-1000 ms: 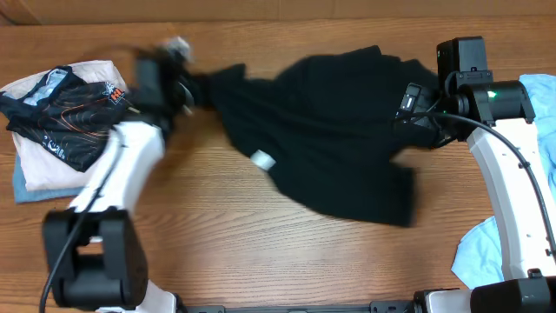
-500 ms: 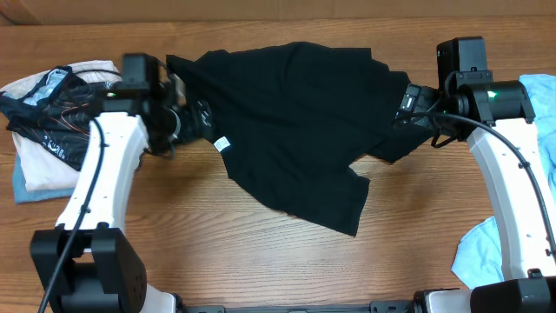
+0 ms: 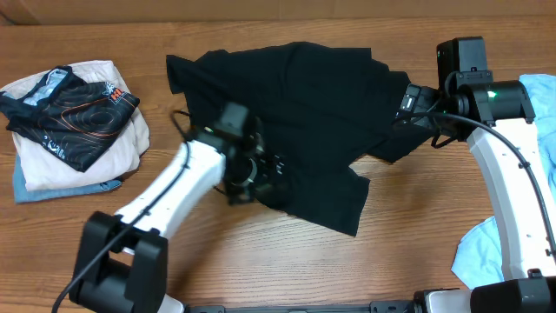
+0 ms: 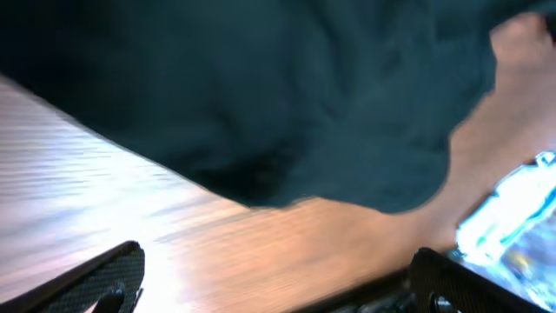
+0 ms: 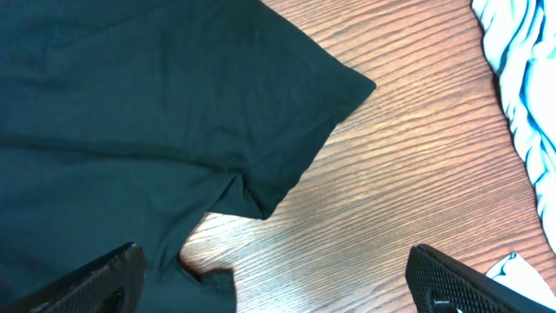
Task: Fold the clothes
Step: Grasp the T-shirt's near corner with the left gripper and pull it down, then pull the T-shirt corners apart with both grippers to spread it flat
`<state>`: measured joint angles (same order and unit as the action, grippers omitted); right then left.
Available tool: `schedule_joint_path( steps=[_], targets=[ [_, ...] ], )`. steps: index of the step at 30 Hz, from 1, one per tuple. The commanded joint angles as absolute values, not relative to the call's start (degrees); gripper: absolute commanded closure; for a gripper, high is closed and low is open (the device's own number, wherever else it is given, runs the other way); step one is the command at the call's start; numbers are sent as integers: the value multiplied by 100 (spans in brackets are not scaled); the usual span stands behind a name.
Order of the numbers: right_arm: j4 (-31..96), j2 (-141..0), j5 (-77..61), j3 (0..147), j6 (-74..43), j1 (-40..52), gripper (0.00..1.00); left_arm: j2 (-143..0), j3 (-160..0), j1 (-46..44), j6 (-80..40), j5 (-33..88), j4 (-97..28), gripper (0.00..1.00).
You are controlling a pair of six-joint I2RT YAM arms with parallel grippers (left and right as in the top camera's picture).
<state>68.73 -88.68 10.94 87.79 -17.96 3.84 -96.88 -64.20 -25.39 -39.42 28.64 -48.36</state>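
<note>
Two arms at one wooden table (image 3: 261,261), one gripper each. One black T-shirt (image 3: 304,104), spread rumpled across the rear middle of the table, one sleeve toward the right arm, one hem corner pointing to the front edge.

One stack at the left end, well apart from the T-shirt:
- one black garment with orange line pattern (image 3: 65,117) on top
- one cream garment (image 3: 126,139) beneath
- one light blue garment (image 3: 52,189) at the bottom

Light blue cloth (image 3: 482,248) at the right edge in two places, front and rear, partly hidden behind the right arm.

Left gripper (image 3: 265,174): over the front-left edge of the T-shirt, hiding part of it from overhead; blurred in both views. Fingers (image 4: 95,278) spread wide in the wrist view, nothing between them; contact with fabric not discernible.

Right gripper (image 3: 404,109): at the right sleeve of the T-shirt. Fingers (image 5: 95,278) spread wide, empty, above sleeve and bare wood; contact not discernible.
</note>
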Motion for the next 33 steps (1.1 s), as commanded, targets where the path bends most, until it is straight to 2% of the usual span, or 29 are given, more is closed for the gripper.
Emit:
schedule_joint_path(
  steps=[1,9,20,27,30,33],
  targets=[
    [6890,-8840,1151,8890,-1767,370,0,-9719,-6149,-3052,-5205,3216,-4403,0],
    [6938,-8840,1151,8890,-1754,366,0,-9719,-5961,-4042,-6711,1942,-3916,5],
    [6954,-8840,1151,8890,-1754,366,0,-9719,-5719,-4163,-7439,1225,-3623,14],
    [6956,-8840,1149,8890,-1756,366,0,-9721,-5352,-4165,-7507,1135,-2915,24],
    [6956,-8840,1149,8890,-1756,366,0,-9721,-5225,-4165,-7647,969,-2821,36],
    [6954,-8840,1149,8890,-1756,366,0,-9721,-5183,-4165,-7734,956,-2753,39]
  ],
)
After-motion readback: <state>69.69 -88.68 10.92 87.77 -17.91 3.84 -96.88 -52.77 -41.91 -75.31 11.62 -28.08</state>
